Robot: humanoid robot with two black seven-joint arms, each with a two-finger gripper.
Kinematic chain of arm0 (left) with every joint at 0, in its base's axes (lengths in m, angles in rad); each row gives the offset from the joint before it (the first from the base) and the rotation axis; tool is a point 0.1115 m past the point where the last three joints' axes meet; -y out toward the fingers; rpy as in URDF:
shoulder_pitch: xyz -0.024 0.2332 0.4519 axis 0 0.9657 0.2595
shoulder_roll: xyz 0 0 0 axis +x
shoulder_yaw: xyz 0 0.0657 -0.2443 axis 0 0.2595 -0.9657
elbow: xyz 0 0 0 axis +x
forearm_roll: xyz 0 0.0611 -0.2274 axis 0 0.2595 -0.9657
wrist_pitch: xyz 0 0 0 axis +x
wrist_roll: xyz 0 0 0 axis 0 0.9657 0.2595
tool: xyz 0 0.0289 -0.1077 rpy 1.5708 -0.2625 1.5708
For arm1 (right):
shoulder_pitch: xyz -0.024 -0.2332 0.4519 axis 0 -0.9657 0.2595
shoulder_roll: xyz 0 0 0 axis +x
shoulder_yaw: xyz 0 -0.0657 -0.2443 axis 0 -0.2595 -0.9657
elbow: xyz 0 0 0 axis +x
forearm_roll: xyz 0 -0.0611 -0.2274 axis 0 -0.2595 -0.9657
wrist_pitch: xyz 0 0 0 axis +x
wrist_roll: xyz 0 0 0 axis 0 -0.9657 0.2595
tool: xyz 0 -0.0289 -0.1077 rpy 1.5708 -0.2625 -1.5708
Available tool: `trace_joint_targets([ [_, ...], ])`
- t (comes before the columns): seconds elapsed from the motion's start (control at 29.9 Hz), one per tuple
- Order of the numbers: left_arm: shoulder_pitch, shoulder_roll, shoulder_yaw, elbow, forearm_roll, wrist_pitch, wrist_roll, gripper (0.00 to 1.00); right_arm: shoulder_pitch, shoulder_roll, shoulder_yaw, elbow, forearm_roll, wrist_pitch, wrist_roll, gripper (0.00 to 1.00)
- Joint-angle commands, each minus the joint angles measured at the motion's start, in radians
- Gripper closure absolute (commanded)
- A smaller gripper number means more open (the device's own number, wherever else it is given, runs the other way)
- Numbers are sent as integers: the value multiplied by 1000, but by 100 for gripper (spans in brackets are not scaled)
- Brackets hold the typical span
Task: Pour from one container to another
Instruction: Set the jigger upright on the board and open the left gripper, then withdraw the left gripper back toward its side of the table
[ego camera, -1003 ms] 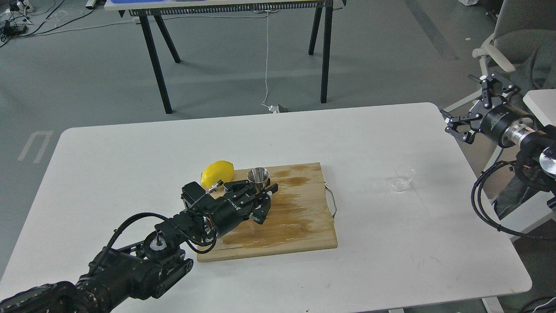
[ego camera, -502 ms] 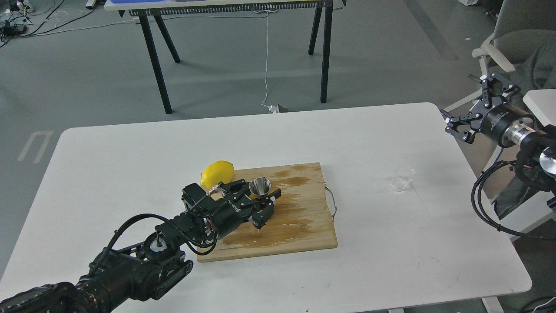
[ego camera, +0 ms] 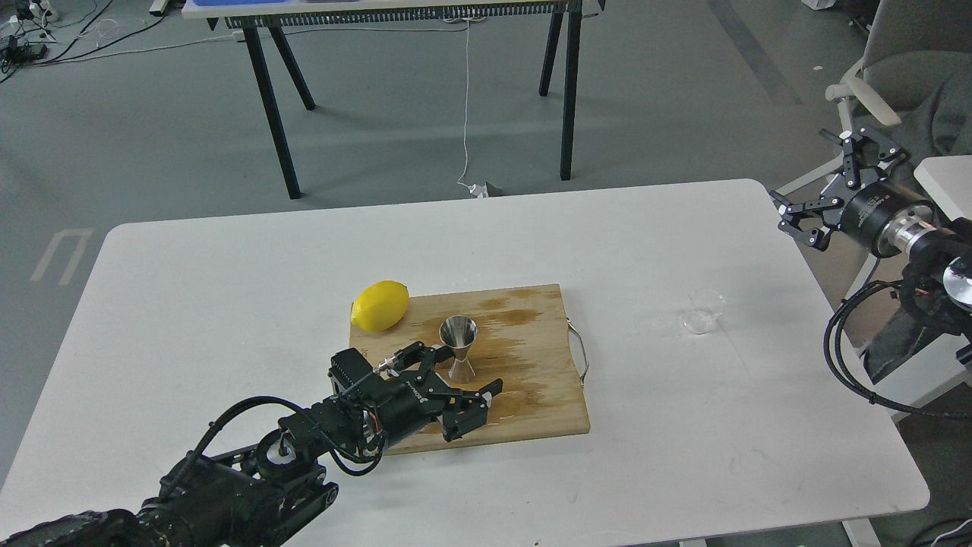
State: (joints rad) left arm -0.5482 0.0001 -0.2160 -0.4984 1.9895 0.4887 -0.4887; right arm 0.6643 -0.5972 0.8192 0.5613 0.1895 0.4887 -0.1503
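The steel jigger [ego camera: 459, 338] stands upright on the wooden cutting board [ego camera: 531, 357], free of any grip. My left gripper [ego camera: 466, 372] is open just in front of its base, one finger to the jigger's left and the other lower right of it. Well off to the right, the clear glass cup [ego camera: 702, 311] sits on the white table. My right gripper [ego camera: 814, 211] hangs open above the table's far right edge, away from the cup, with nothing in it.
A yellow lemon [ego camera: 380, 305] lies at the board's back left corner. The board has wet stains and a metal handle [ego camera: 581, 353] on its right side. A chair [ego camera: 896, 83] stands beyond the table's right edge.
My left gripper held the jigger, tilted it, then set it upright on the board and opened. The right arm and the cup have stayed still.
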Motion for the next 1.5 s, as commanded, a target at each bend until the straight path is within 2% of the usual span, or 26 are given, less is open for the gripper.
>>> trace_joint_targets([
  [0.0, -1, 0, 0, 0, -1, 0, 0, 2, 0, 4, 0, 0, 1, 0, 0, 2],
  [0.64, 22, 110, 0, -22, -4, 0, 0, 2, 0, 4, 3, 2, 1, 0, 0, 2],
  [0.84, 25, 273, -6, -196, -55, 0, 0, 2, -3, 4, 6, 0, 1, 0, 2, 2],
  [1.04, 4, 526, -19, -458, -349, 0, 0, 2, -3, 11, 9, 0, 1, 0, 3, 2],
  [1.17, -51, 626, -77, -540, -573, 0, 0, 2, -3, 33, 26, -3, 1, 0, 3, 2],
  [1.24, -58, 653, -150, -542, -694, -175, 0, 2, -3, 52, 31, -3, 1, 0, 3, 2],
  [1.37, -56, 687, -348, -528, -930, -682, 0, 2, 3, 123, 50, -5, -1, 0, 3, 2],
  [1.4, -56, 693, -397, -511, -1008, -855, 0, 1, 8, 144, 52, -6, -1, 0, 3, 2],
  [1.44, -56, 699, -419, -491, -1053, -960, 0, 1, 9, 157, 54, -8, -1, 0, 3, 2],
  [1.47, -59, 707, -433, -452, -1111, -977, 0, 1, 11, 177, 55, -9, -1, 0, 3, 2],
])
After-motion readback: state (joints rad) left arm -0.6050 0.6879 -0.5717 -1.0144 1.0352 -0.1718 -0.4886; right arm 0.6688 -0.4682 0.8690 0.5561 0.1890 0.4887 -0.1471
